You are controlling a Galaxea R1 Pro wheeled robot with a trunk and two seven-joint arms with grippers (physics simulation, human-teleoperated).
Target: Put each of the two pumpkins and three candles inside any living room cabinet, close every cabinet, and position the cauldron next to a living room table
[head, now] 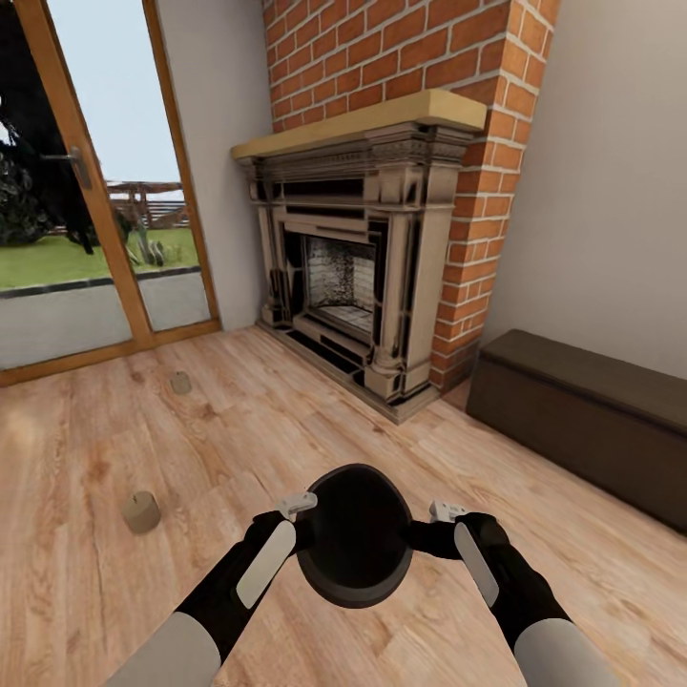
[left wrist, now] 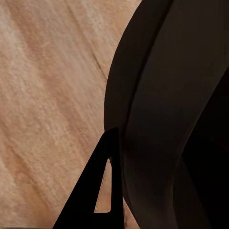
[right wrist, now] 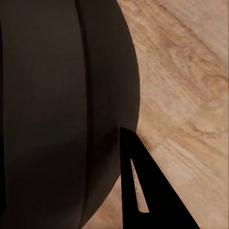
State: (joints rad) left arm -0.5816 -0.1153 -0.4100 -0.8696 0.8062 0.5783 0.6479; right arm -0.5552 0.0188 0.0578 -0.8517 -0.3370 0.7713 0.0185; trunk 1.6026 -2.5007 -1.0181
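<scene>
Matte black cauldron [head: 355,549]. Black fingers [left wrist: 98,191]. Beige-tan candles [head: 141,511], [head: 180,383]. Light wood-grain plank floor [head: 191,439]. Red-orange brick chimney [head: 401,48], beige mantel [head: 363,119], dark-brown cabinet [head: 592,410]. Green lawn [head: 48,258] outside.

plank floor [head: 286,429] | brick fireplace [head: 372,258] | glass doors [head: 86,191]
</scene>
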